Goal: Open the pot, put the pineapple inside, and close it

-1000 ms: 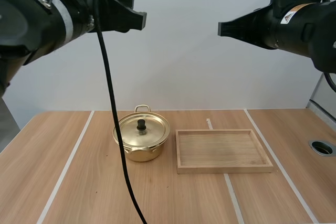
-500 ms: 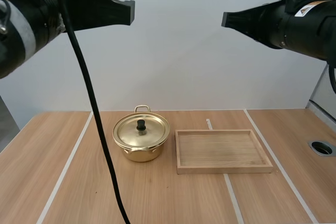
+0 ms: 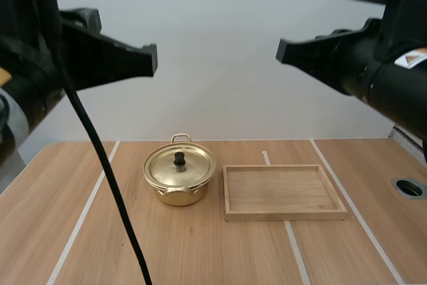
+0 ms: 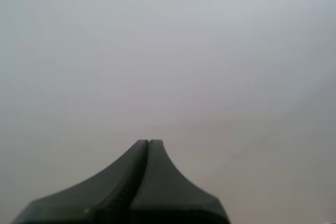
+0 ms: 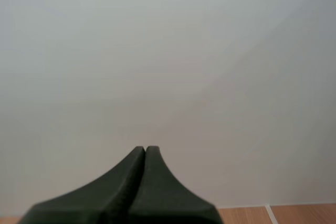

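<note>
A shiny gold pot with loop handles sits toward the far edge of the surface, just beside a wooden tray. Its lid is on, topped by a black knob. The left gripper and the right gripper hang high above, each with its fingers pressed together.

Table was light wood, marked with white stripes running front to back. A gold pot stood upright on it, its lid seated, a black knob on top. Just right of the pot, close but not touching, a shallow wooden tray lay flat. Far right of the pot, beyond the tray, was a round opening in the tabletop.
</note>
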Action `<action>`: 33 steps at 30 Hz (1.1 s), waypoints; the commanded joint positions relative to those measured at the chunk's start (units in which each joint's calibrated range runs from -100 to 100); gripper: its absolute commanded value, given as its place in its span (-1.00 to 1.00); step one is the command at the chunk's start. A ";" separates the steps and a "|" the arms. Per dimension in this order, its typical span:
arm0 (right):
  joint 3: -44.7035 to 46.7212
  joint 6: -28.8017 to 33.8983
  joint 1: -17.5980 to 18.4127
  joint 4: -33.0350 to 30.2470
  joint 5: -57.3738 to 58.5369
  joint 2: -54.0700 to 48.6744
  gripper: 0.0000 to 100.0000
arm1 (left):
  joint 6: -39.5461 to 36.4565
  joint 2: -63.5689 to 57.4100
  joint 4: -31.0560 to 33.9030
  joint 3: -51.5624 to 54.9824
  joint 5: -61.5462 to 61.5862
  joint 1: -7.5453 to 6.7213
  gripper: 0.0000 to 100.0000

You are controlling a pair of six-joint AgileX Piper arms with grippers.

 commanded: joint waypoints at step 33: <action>18.40 4.58 -0.20 -12.66 4.34 -7.03 -1.00 | -4.25 -4.72 4.23 20.67 2.60 0.33 -1.00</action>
